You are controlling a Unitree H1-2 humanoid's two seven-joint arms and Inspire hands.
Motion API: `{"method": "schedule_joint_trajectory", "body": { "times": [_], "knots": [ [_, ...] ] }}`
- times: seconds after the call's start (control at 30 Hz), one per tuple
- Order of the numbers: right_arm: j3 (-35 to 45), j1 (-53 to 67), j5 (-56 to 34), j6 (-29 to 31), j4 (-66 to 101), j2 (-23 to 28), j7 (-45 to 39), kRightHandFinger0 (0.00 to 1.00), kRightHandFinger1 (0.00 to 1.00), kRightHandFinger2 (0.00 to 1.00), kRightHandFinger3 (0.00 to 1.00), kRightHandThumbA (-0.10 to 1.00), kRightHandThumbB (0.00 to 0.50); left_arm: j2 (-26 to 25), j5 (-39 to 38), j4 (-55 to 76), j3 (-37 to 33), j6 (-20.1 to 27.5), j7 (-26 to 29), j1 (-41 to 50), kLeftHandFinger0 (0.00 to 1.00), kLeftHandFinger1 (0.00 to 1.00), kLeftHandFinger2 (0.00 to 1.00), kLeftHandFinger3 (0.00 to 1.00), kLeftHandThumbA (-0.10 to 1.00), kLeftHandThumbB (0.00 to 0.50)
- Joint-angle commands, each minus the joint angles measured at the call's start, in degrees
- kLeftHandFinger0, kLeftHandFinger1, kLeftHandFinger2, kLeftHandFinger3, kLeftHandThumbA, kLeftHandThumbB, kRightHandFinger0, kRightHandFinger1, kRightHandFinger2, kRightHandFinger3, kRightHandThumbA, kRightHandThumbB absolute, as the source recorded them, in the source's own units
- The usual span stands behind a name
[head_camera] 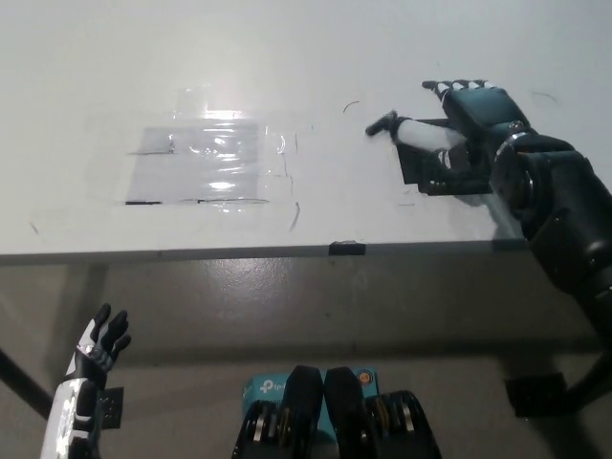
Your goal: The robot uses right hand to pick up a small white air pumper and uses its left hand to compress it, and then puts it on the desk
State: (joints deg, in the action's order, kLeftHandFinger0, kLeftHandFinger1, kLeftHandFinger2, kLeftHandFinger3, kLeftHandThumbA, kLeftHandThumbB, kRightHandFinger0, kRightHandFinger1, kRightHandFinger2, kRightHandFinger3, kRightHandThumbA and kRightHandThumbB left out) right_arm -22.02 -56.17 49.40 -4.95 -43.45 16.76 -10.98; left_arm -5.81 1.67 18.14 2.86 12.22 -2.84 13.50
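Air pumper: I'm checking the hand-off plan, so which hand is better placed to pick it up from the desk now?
Right. The black right hand is open beside the air pumper low over the desk, while the white left hand hangs open below the desk edge, far off.

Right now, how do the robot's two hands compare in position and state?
The black right hand is up on the white desk, open beside the small white air pumper; the white left hand hangs below the desk edge at lower left. The right hand holds nothing; the left hand is open, fingers spread, holding nothing. Both have dark fingers.
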Motion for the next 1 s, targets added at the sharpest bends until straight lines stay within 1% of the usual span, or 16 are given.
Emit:
{"method": "schedule_joint_trajectory", "body": {
  "times": [0.0,0.03,0.07,0.13,0.2,0.27,0.33,0.37,0.47,0.6,0.63,0.73,0.77,0.8,0.83,0.97],
  "knots": [
    [0.7,-1.7,-1.2,0.7,4.2,2.3,3.3,1.0,1.0,1.0,1.0,0.68,0.298,-0.8,0.0,0.7,0.3,1.6,0.0,0.8,1.0,1.0,1.0,1.0,1.0,0.174],
    [1.0,-1.4,-1.7,0.8,5.1,2.5,3.1,1.0,1.0,1.0,1.0,0.71,0.304,-0.7,0.2,0.7,0.4,1.9,0.1,0.7,1.0,1.0,1.0,1.0,1.0,0.17],
    [1.5,-1.0,-2.4,0.2,7.0,2.9,1.8,1.0,1.0,1.0,1.0,0.8,0.331,-0.6,-0.2,0.7,0.3,1.9,0.0,0.6,1.0,1.0,1.0,1.0,1.0,0.167],
    [2.5,-0.4,-3.4,0.9,9.2,3.5,2.2,1.0,1.0,1.0,1.0,0.88,0.401,-0.7,-0.8,0.7,0.2,1.5,-0.2,0.5,1.0,1.0,1.0,1.0,1.0,0.175],
    [4.2,0.2,-5.5,2.5,11.8,4.0,3.0,1.0,1.0,1.0,1.0,0.95,0.44,-0.7,-0.4,0.9,0.1,1.5,-0.2,0.5,1.0,1.0,1.0,1.0,1.0,0.18],
    [6.6,0.2,-8.9,3.0,15.0,4.1,1.5,1.0,1.0,1.0,1.0,0.94,0.424,-0.7,-0.5,1.0,0.2,0.9,-0.2,0.3,1.0,1.0,1.0,1.0,1.0,0.194],
    [9.1,0.2,-12.6,1.6,20.2,4.7,-2.7,1.0,1.0,1.0,1.0,1.0,0.416,-0.6,0.7,0.9,0.2,1.7,0.1,0.1,1.0,1.0,1.0,1.0,1.0,0.188],
    [11.0,0.2,-15.5,1.8,21.9,4.6,-3.5,1.0,1.0,1.0,1.0,1.0,0.428,-0.7,0.5,0.6,0.1,2.3,0.0,-0.1,1.0,1.0,1.0,1.0,1.0,0.178],
    [14.2,-0.6,-18.5,2.4,25.8,5.1,-3.3,1.0,1.0,1.0,1.0,1.0,0.415,-0.4,0.4,0.4,-0.2,1.6,-0.1,-1.6,1.0,1.0,1.0,1.0,1.0,0.19],
    [21.4,4.0,-25.5,1.4,45.0,4.0,-1.3,1.0,1.0,1.0,1.0,1.0,0.376,-0.4,0.4,-0.1,-1.3,1.1,-0.8,-4.0,1.0,1.0,1.0,1.0,1.0,0.211],
    [22.9,7.6,-27.0,0.4,53.3,3.0,-0.9,1.0,1.0,1.0,1.0,1.0,0.379,-0.6,0.3,-0.6,-1.4,1.3,-1.0,-4.5,1.0,1.0,1.0,1.0,1.0,0.22],
    [24.5,14.8,-29.0,-0.9,65.7,1.5,-0.4,1.0,1.0,1.0,1.0,1.0,0.348,-0.9,0.0,-1.4,-1.9,1.5,-1.7,-6.0,1.0,1.0,1.0,1.0,1.0,0.219],
    [24.5,20.4,-30.7,0.5,72.0,0.3,0.6,1.0,1.0,1.0,1.0,1.0,0.315,-1.1,-0.2,-2.1,-2.1,1.6,-2.0,-6.5,1.0,1.0,1.0,1.0,1.0,0.219],
    [24.4,22.4,-30.8,1.1,74.2,-0.4,1.4,1.0,1.0,1.0,1.0,1.0,0.312,-1.4,-0.5,-2.4,-2.0,1.4,-2.2,-7.1,1.0,1.0,1.0,1.0,1.0,0.219],
    [23.4,27.8,-31.8,4.1,77.5,-2.2,3.5,1.0,1.0,1.0,1.0,1.0,0.282,-1.4,-1.0,-3.0,-2.0,1.4,-2.4,-7.7,1.0,1.0,1.0,1.0,1.0,0.217],
    [20.4,38.1,-32.5,9.5,79.7,-7.1,7.1,1.0,1.0,1.0,1.0,1.0,0.246,-0.9,-1.2,-4.8,-1.7,1.7,-2.0,-8.7,1.0,1.0,1.0,1.0,1.0,0.224]
  ]
}}
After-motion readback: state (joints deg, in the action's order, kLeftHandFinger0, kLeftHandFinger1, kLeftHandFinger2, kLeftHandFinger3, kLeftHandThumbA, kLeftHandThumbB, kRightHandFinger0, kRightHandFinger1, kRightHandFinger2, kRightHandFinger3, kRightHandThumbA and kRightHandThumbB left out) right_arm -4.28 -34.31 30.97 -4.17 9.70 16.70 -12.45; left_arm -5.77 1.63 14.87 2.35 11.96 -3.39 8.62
